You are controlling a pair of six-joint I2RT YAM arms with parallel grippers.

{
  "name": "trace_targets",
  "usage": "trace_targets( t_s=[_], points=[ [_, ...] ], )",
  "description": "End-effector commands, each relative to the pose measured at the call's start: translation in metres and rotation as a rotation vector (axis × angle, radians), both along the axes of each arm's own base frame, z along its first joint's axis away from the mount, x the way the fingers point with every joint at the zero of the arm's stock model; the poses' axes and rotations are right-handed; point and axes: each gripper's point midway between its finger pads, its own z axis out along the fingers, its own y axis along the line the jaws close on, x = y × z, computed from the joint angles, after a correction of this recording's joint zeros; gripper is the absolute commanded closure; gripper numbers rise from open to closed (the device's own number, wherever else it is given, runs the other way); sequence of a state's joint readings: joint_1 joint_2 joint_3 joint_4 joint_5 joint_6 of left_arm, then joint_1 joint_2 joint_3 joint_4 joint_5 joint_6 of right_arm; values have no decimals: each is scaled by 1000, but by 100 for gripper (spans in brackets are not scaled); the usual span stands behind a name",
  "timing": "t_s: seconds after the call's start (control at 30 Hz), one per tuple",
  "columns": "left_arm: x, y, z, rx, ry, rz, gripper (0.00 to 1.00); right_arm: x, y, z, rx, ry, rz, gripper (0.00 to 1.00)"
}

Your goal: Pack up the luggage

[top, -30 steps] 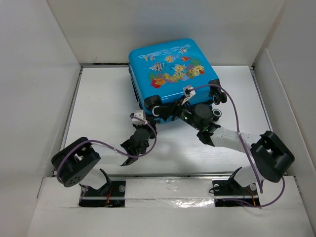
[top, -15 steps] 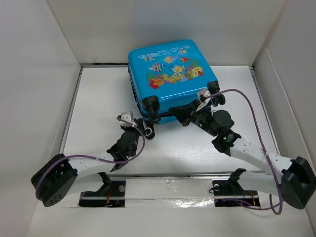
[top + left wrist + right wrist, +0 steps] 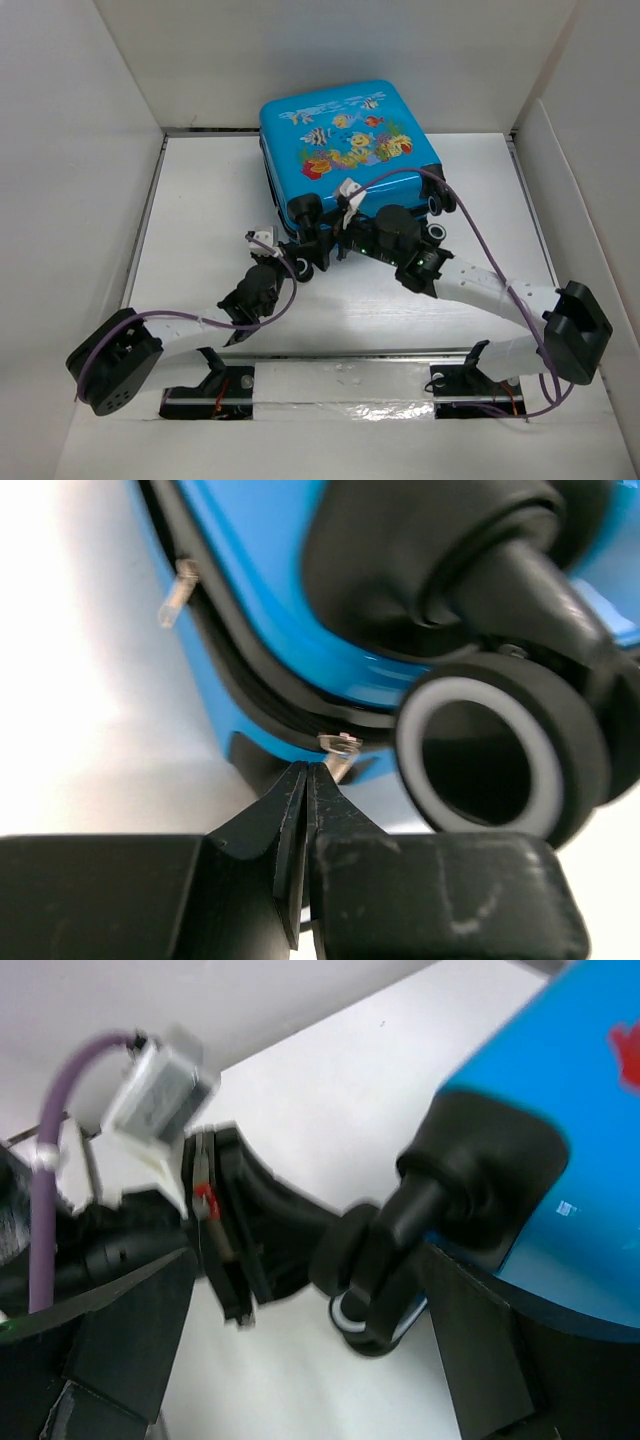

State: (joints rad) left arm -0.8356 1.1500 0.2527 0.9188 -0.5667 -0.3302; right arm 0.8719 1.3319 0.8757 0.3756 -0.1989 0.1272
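The luggage (image 3: 345,140) is a bright-blue suitcase with a fish print, lying closed at the back middle of the white floor. My left gripper (image 3: 293,258) is at its front left corner, beside the wheel (image 3: 303,266). In the left wrist view the gripper (image 3: 308,772) is shut, its tips right at a metal zipper pull (image 3: 340,748) under the blue shell (image 3: 260,570), left of the wheel (image 3: 490,755). My right gripper (image 3: 325,235) is open at the same corner. In its wrist view (image 3: 310,1255) the jaws straddle the wheel (image 3: 365,1320), empty.
A second zipper pull (image 3: 175,590) hangs further along the black zipper. The suitcase's front right wheel (image 3: 437,230) sticks out by the right arm. White walls (image 3: 80,200) enclose the floor, and a taped ledge (image 3: 340,385) runs along the near edge.
My left arm stretched out to the suitcase's front left wheel and is still moving. My right gripper turned and opened wider near the front left corner.
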Motion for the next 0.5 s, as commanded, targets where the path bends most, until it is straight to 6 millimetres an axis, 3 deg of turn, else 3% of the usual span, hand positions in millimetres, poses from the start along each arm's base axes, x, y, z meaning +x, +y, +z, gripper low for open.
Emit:
trace_targets(
  t_s=[0.0, 0.03, 0.2, 0.23, 0.47],
  points=[
    [-2, -17, 8, -28, -30, -89, 100, 19, -3, 19, -98, -92, -92, 0],
    [-2, -18, 7, -32, -25, -92, 100, 25, -4, 21, -142, -111, -105, 0],
    [0, -11, 3, -64, 2, -38, 100, 33, 3, -8, -315, -99, -219, 1],
    [-2, -7, 0, -71, 14, -25, 100, 26, 7, -15, -348, -103, -222, 1],
    [-11, 9, -4, -210, 71, 21, 100, 36, 3, -35, -434, -73, -369, 2]
  ],
)
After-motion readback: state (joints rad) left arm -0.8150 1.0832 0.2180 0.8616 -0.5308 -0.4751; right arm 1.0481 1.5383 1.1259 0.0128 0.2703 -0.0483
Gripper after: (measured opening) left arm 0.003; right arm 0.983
